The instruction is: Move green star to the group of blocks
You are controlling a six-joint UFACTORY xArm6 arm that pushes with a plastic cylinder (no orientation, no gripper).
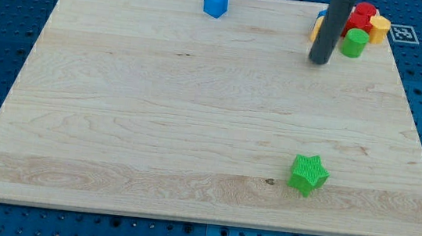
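Note:
The green star lies near the view's bottom right of the wooden board. The group of blocks sits at the view's top right: a green cylinder, a red block, a yellow block, and another yellow block and a blue one partly hidden behind the rod. My tip rests on the board just left of and below the group, far above the green star and not touching it.
A blue cube stands alone at the view's top centre. The board lies on a blue perforated table. A black-and-white marker tag sits right of the group.

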